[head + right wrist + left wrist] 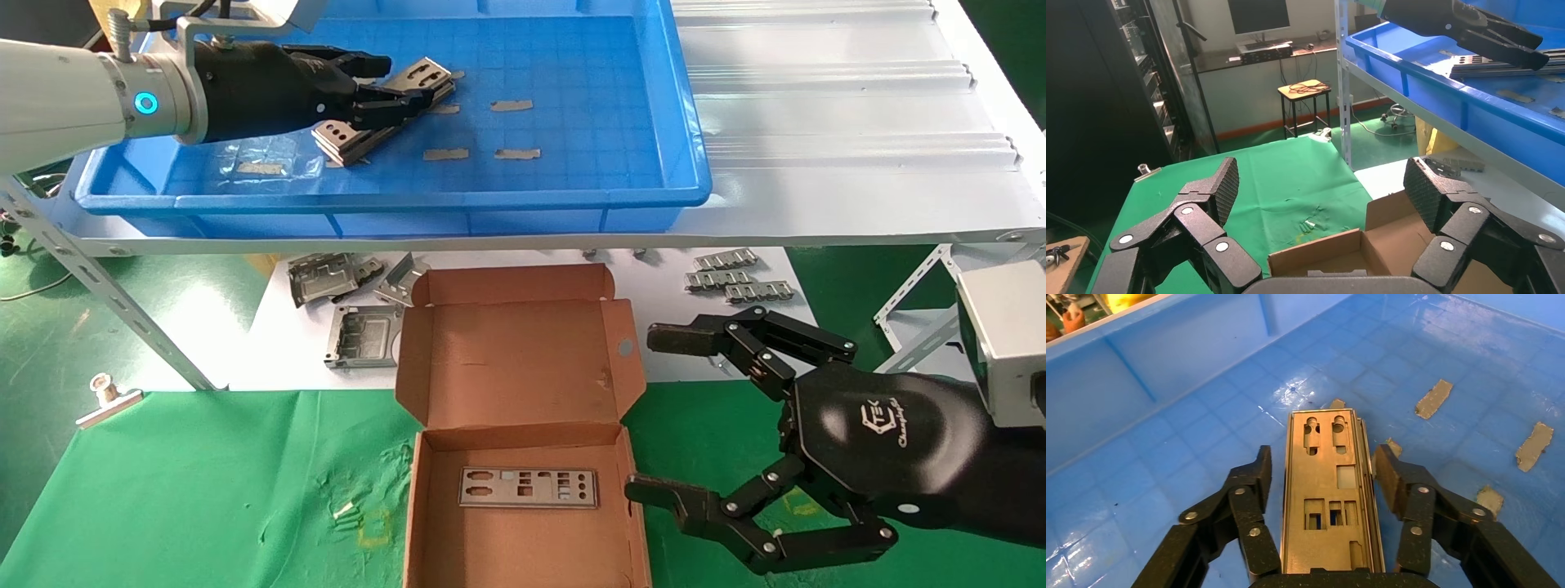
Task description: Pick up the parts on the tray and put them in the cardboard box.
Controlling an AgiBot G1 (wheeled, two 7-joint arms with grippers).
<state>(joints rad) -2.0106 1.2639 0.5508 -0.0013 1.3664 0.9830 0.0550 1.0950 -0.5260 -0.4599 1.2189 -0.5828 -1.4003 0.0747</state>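
While straddling the stacked parts [1330, 496] at the far left of the tray [654, 192], left gripper [1324, 474] on the grasp step: fingers spread either side of the plates, not yet touching. Next, closing on the long edges and lifting clear of the rim. Reaching flat over the tray. Right gripper [654, 412] parked wide apart just right of the cardboard box [507, 539], one plate already inside.

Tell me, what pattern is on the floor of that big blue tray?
A grid of squares moulded into the tray floor, clearest in the left wrist view.
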